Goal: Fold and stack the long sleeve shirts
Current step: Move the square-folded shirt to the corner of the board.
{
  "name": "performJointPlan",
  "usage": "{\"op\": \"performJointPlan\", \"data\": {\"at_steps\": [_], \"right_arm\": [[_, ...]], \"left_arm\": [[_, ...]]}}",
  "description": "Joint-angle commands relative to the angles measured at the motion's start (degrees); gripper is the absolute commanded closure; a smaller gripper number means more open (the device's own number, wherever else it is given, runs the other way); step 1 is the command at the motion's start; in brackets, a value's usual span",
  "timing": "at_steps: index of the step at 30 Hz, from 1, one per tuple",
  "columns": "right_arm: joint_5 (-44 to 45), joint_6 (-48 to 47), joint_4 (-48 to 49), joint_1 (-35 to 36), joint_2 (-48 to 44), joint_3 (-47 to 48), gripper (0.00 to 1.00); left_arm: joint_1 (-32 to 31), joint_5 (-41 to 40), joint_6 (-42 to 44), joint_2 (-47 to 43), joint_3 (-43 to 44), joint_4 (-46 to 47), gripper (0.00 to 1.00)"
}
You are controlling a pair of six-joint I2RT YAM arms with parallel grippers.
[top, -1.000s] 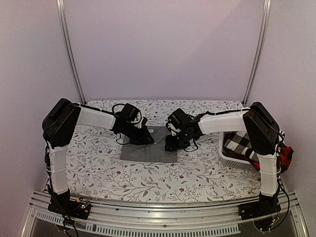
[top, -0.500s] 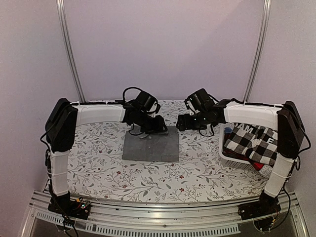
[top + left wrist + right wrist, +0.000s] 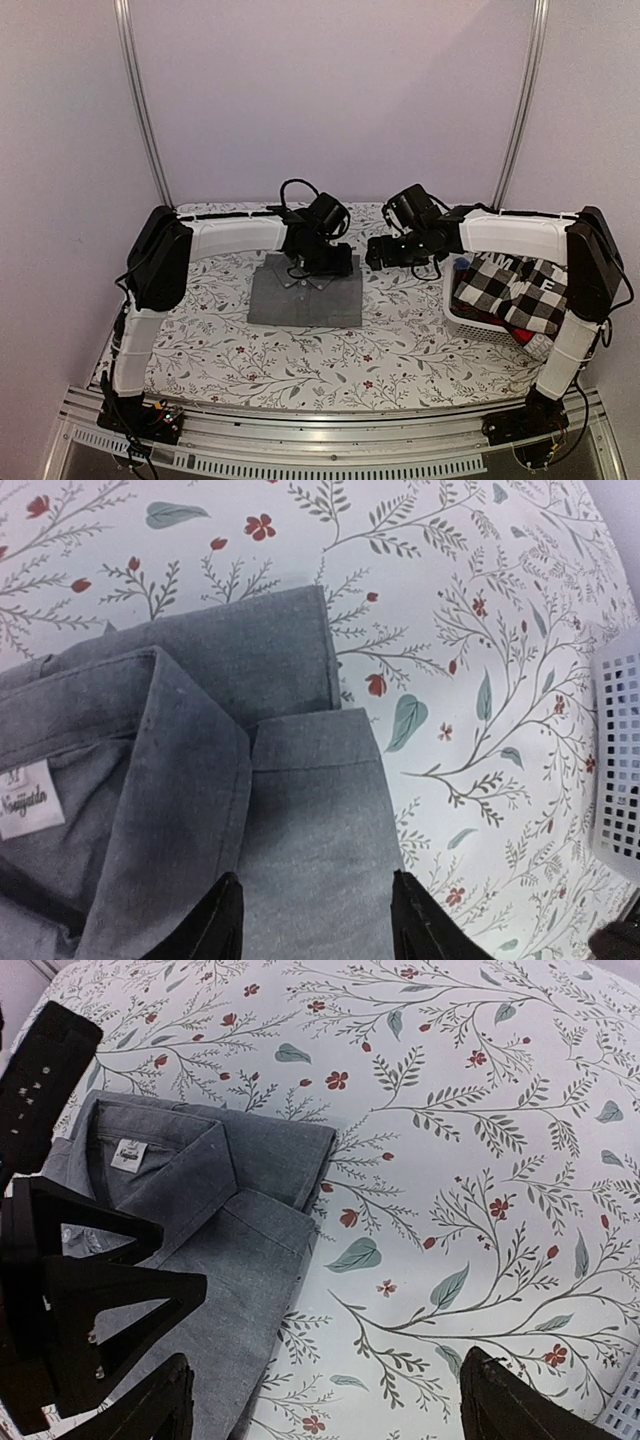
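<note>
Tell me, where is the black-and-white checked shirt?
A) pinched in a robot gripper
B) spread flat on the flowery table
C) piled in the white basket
C: the black-and-white checked shirt sits bunched in the white basket at the right side, while only the grey shirt lies folded on the table.

grey shirt (image 3: 300, 810): runs off the left and bottom edges of the left wrist view.
neck label (image 3: 25, 798): cut by the left edge, its print too small to read.
basket (image 3: 622, 780): only a corner shows at the right edge.
left gripper (image 3: 315, 925): fingertips only, the rest below the frame.
</note>
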Motion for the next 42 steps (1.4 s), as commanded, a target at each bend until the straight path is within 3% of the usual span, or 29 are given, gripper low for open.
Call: {"op": "performJointPlan", "data": {"at_steps": [1,6,13,34,42], "right_arm": [[1.4,-0.2,0.9,-1.3,-3.7,-1.4,0.08],[1.8,-0.2,1.0,-1.9,-4.6,-2.0,0.02],[1.7,0.1,1.0,-2.0,-4.7,-2.2,0.01],[0.0,0.1,1.9,-2.0,-1.2,-0.7,0.01],[-0.3,-0.5,2.2,-2.0,-0.2,-0.1,0.01]], "left_arm": [[-0.5,-2.9,2.8,6.9,8.8,-4.9,0.49],[-0.3,-5.2,4.6,14.3,18.9,-11.4,0.46],[-0.3,-4.4,5.3,14.7,13.3,-10.2,0.46],[2.5,-3.0,3.8,-12.7,-31.0,0.0,0.47],[8.0,1.4,5.9,-25.9,-47.5,2.3,0.47]]}}
